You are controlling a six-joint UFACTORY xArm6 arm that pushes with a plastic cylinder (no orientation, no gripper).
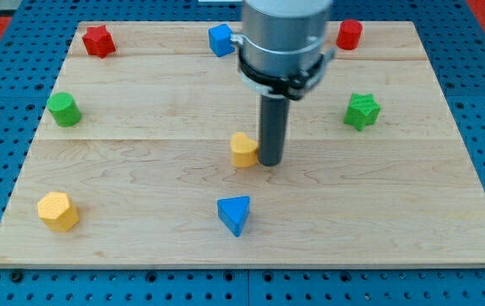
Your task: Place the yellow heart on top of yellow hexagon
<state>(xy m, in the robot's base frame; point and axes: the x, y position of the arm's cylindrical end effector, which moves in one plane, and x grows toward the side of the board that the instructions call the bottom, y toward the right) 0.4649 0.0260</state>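
The yellow heart point(243, 150) lies near the middle of the wooden board point(140, 170). My tip point(271, 162) rests on the board just to the heart's right, touching or almost touching it. The yellow hexagon point(58, 211) sits at the view's lower left, far from the heart and apart from every other block.
A blue triangle point(235, 214) lies below the heart. A green cylinder point(64, 110) is at the left, a red star point(99, 41) at the top left, a blue block point(220, 39) at the top middle, a red block point(349, 34) at the top right, a green star point(362, 111) at the right.
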